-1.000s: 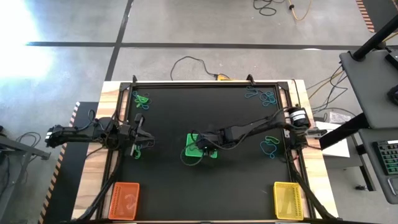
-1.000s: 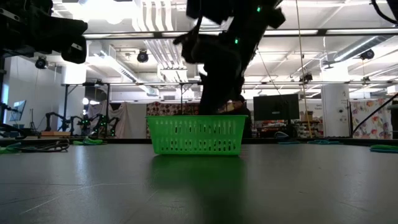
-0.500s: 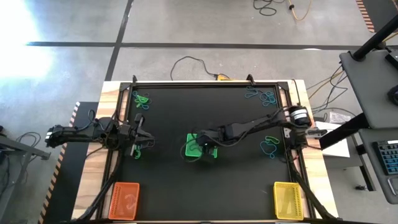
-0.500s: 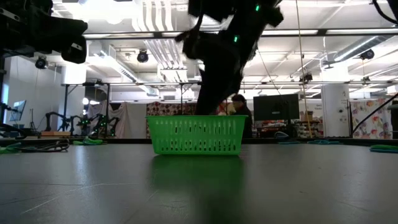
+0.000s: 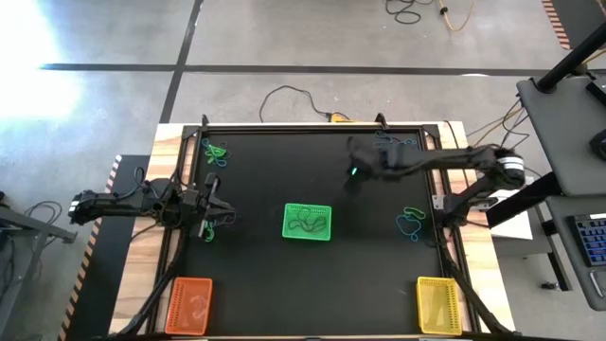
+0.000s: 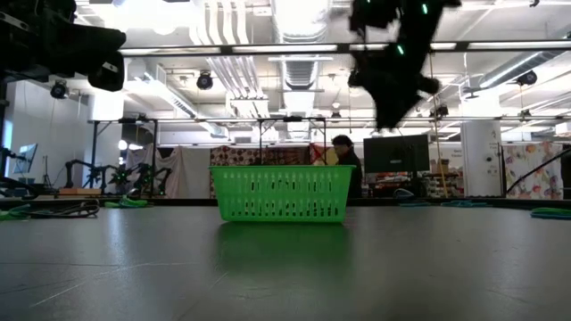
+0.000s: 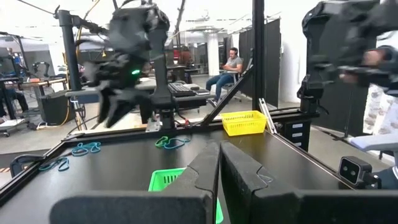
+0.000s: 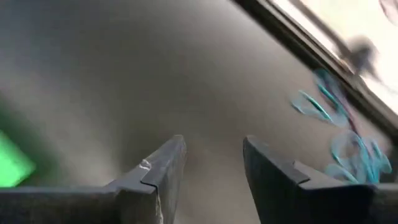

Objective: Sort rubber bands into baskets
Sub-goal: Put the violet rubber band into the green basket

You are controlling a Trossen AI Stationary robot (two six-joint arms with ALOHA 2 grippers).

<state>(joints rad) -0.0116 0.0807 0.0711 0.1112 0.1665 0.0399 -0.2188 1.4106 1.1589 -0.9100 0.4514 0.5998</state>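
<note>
The green basket (image 5: 307, 221) stands mid-table with rubber-band loops inside it; it also shows in the low view (image 6: 281, 193). My right gripper (image 5: 351, 182) hangs high above the mat, to the far right of the basket, open and empty (image 8: 211, 168). Blue rubber bands (image 8: 336, 124) lie ahead of it by the far right corner (image 5: 398, 146). My left gripper (image 5: 210, 212) is shut (image 7: 218, 171) at the left, raised over a few green rubber bands (image 5: 210, 230). The orange basket (image 5: 188, 305) and the yellow basket (image 5: 438, 305) stand at the near corners.
More green rubber bands (image 5: 216, 152) lie at the far left corner, and a blue cluster (image 5: 410, 223) lies at the right edge. A raised frame (image 5: 312, 127) borders the black mat. People sit in the room beyond the table (image 7: 231, 62).
My right gripper has risen out of the green basket and swung up and toward the table's far right, toward the blue rubber bands. The basket, which it covered before, now stands uncovered with loops showing inside.
</note>
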